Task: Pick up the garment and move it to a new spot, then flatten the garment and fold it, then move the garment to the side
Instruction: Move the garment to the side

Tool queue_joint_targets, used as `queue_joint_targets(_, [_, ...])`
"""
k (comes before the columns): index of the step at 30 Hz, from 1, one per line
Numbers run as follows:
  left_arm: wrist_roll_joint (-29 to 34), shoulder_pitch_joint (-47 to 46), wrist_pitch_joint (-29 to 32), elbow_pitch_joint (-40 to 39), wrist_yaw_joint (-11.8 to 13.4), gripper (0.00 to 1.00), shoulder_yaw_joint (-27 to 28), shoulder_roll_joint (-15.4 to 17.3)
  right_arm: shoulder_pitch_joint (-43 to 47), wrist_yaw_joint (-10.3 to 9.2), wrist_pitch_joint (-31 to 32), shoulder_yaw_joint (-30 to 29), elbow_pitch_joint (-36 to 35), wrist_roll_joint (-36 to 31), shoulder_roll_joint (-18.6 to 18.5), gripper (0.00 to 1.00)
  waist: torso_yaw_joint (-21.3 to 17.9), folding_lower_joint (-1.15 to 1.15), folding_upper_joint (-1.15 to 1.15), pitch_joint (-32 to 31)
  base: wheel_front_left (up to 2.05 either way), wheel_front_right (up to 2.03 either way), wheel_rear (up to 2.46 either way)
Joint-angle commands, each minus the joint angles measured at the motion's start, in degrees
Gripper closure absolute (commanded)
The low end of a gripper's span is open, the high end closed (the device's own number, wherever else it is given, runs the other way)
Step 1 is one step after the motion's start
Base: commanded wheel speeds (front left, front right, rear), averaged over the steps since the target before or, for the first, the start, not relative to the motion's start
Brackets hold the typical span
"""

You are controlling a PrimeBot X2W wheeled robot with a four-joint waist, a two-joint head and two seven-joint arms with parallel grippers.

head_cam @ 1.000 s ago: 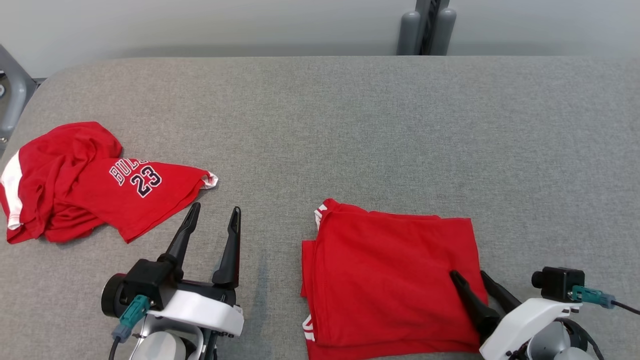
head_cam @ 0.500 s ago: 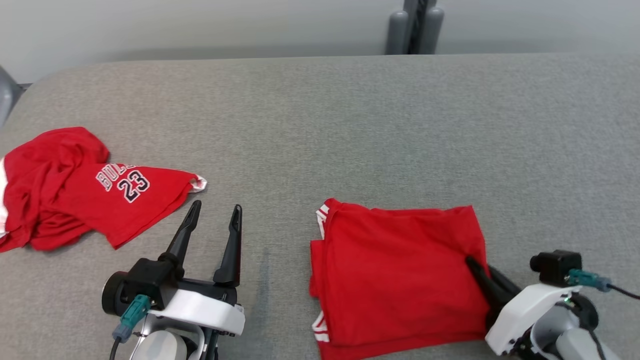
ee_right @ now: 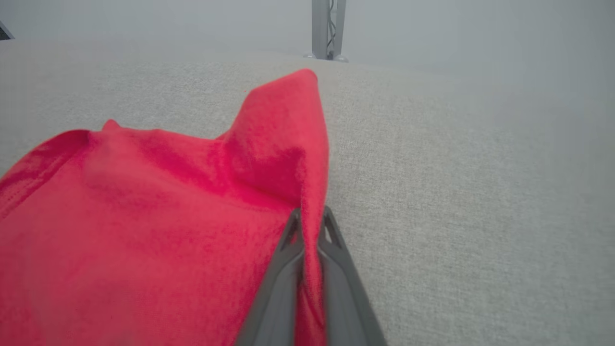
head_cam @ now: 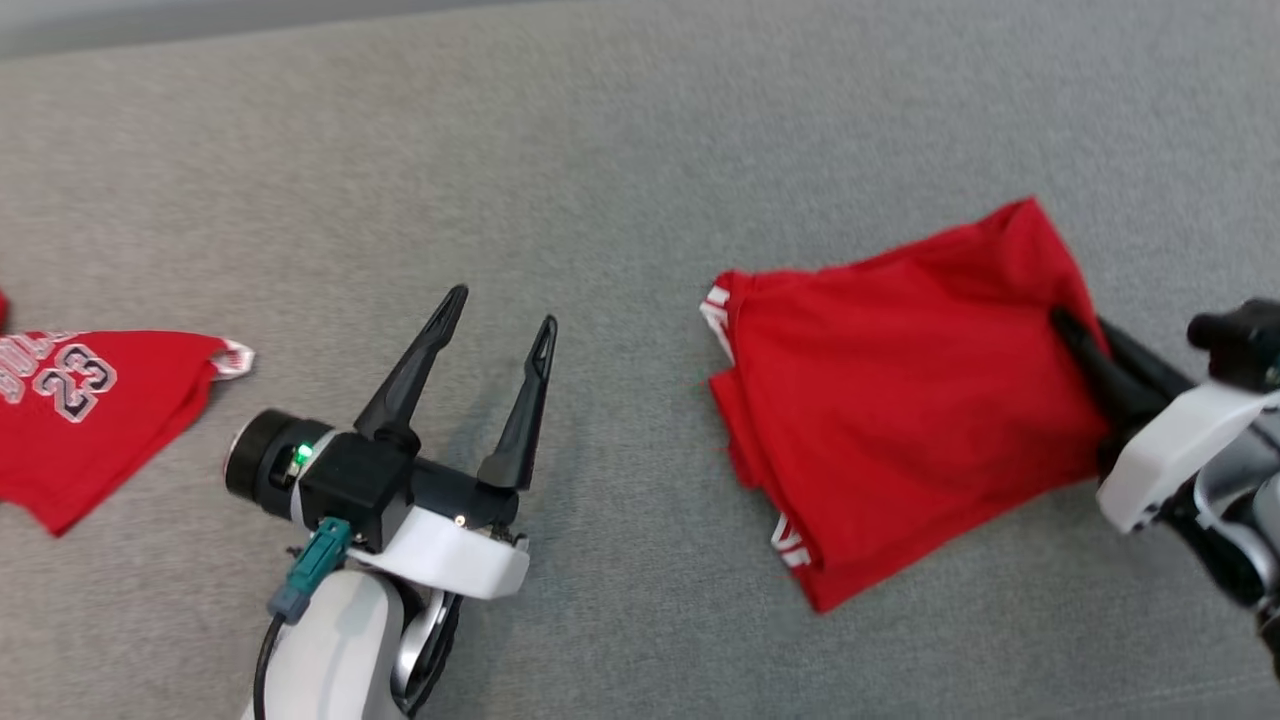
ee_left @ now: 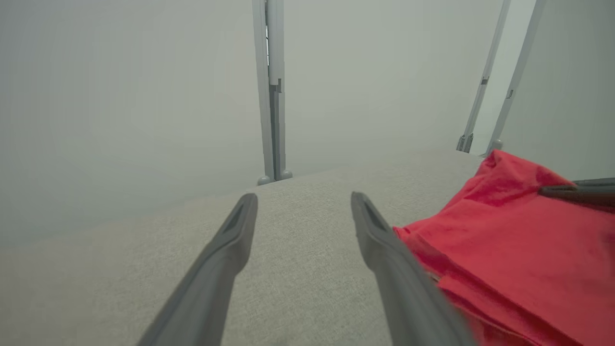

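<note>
The folded red garment (head_cam: 900,400) lies on the grey padded table, right of centre in the head view. My right gripper (head_cam: 1075,335) is shut on its right edge; in the right wrist view the red cloth (ee_right: 192,202) is pinched between the two dark fingers (ee_right: 283,269) and its far corner stands up in a peak. My left gripper (head_cam: 500,310) hovers open over bare table, left of the garment, nothing between its fingers. In the left wrist view the garment (ee_left: 509,240) lies to the right of the open left gripper (ee_left: 302,206), with the right gripper's fingers (ee_left: 576,190) on its far edge.
A second red garment (head_cam: 80,410) printed with 23 lies crumpled at the table's left edge of view. Grey table (head_cam: 620,180) stretches behind both grippers. Grey posts (ee_left: 271,96) and a pale wall stand behind the table.
My right gripper shut on the folded garment's right edge and dragged it rightward, turning it askew and lifting a corner. The head camera swung down and right. My left gripper stayed open.
</note>
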Motion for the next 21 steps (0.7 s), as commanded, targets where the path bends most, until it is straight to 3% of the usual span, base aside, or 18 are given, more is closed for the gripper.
queue_joint_targets(1, [0.33, -1.07, -0.06, -0.25, -0.30, 0.00, 0.03, 0.65, -1.09, -0.06, -0.41, 0.03, -0.11, 0.30, -0.63, 1.00, -3.88, 0.00, 0.00, 4.79, 0.00, 0.00, 0.00])
queue_joint_targets(11, [4.33, -10.18, 0.83, -4.09, -2.06, 0.00, -4.48, 5.27, -12.89, -0.06, -6.41, 0.02, 8.10, 1.97, -8.59, 1.00, -9.30, 0.00, 0.00, 15.27, 0.00, 0.00, 0.00])
queue_joint_targets(21, [3.44, -14.48, 3.76, -9.05, -2.45, 0.00, -7.61, 6.40, -22.12, -0.06, -9.96, -2.60, 19.58, -4.05, -11.87, 1.00, -10.30, 0.00, 0.00, 18.38, 0.00, 0.00, 0.00])
